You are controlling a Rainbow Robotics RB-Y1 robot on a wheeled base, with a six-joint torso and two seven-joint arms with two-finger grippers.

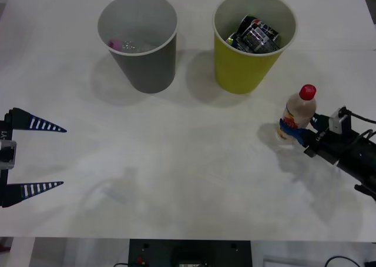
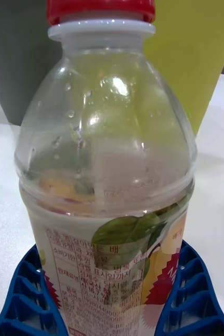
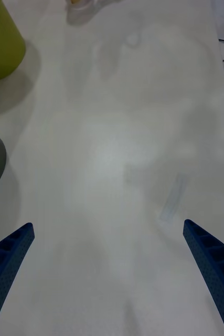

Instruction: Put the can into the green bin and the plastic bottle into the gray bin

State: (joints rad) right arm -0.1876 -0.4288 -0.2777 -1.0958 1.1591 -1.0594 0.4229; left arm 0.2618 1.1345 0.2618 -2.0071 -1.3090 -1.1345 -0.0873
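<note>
The right gripper (image 1: 294, 134) pinches the plastic bottle (image 1: 297, 114) low on its label, upright on the table right of the green bin (image 1: 249, 67); so low a hold could let it tip during the carry to the gray bin (image 1: 144, 61). The left gripper (image 1: 35, 155) waits spread at the near left
</note>
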